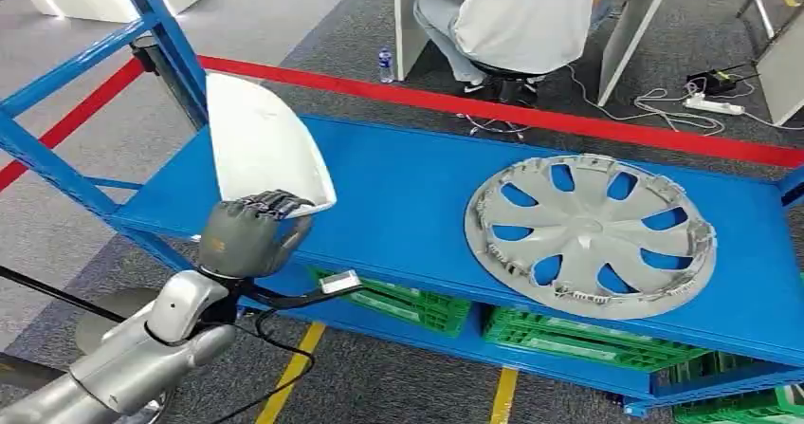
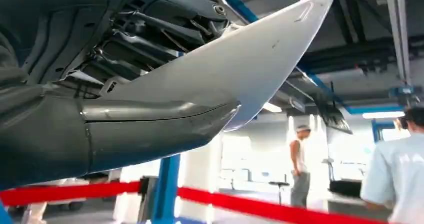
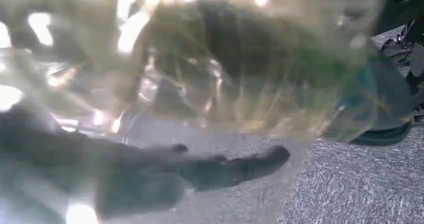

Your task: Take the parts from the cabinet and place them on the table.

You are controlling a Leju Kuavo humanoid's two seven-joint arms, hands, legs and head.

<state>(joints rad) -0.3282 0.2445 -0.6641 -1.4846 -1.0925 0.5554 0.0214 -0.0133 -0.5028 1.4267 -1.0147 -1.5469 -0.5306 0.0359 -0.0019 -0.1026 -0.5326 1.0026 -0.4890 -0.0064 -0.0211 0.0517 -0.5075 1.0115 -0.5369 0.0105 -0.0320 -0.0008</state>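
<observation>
A white curved shell part (image 1: 261, 144) stands on edge at the left end of the blue cabinet shelf (image 1: 398, 196). My left hand (image 1: 248, 234) grips its lower edge, fingers curled over the rim. In the left wrist view the white part (image 2: 260, 58) lies between the thick thumb (image 2: 150, 129) and the dark fingers (image 2: 165, 23). A silver hubcap (image 1: 588, 232) lies flat on the right half of the shelf. In the right wrist view, dark fingers (image 3: 225, 169) of my right hand stretch beneath a blurred, clear yellowish thing (image 3: 240, 58) above grey carpet; whether they hold it is unclear.
Green crates (image 1: 550, 334) sit on the lower shelf. Blue uprights (image 1: 166, 35) frame the cabinet's left end. Red barrier tape (image 1: 474, 101) runs behind it. Beyond sit a person on a stool (image 1: 521, 16), a water bottle (image 1: 385, 64) and a power strip (image 1: 711, 103).
</observation>
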